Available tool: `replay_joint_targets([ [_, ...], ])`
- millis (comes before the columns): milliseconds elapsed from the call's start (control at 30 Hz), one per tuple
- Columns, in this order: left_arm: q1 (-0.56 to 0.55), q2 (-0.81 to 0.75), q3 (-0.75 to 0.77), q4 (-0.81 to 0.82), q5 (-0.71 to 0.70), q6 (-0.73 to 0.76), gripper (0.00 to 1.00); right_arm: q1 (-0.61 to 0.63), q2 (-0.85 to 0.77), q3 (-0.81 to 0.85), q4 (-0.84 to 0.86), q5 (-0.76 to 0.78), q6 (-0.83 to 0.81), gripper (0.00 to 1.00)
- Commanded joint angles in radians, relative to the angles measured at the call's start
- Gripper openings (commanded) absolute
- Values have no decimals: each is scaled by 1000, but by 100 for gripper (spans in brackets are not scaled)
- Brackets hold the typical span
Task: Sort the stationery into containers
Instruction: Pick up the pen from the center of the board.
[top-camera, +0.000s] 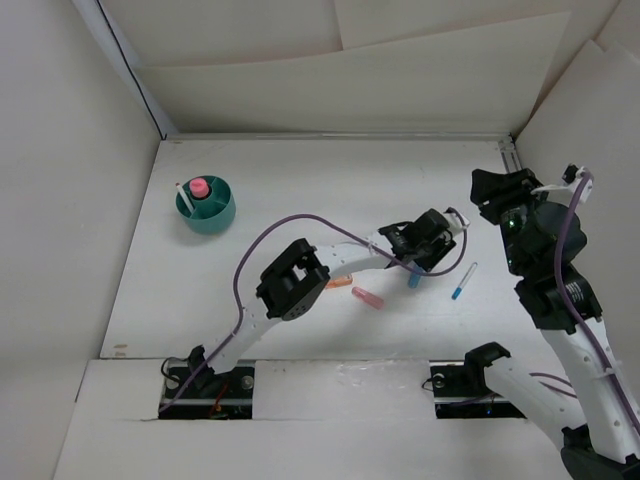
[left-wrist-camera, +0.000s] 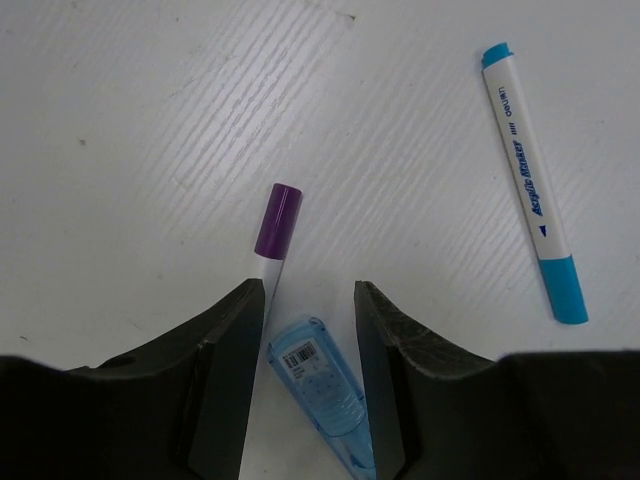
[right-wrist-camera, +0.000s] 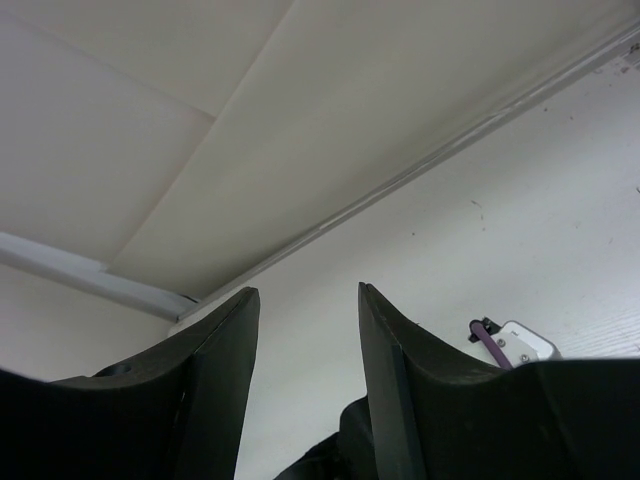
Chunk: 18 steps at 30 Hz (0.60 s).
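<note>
Blue pen flat; teal cup apart.

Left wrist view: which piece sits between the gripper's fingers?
The stubby light-blue piece with a barcode label; the purple-capped pen sticks out ahead by one fingertip, the blue-capped marker lies far off.

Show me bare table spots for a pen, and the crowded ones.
Bare: the stretch between teal cup and left arm; the strip along the back wall. Crowded: around the left fingers, with purple-capped pen, light-blue piece, blue marker, pink piece.

Right end effector, jaws apart
</note>
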Motion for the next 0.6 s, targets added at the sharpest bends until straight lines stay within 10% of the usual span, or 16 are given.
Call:
replay_joint_targets([
  [0, 0, -6, 71, -26, 5, 39, 37, -3, -6, 42, 6, -25, -19, 50],
  [567, 0, 113, 208, -86, -75, 87, 35, -3, -15, 33, 29, -104, -46, 50],
])
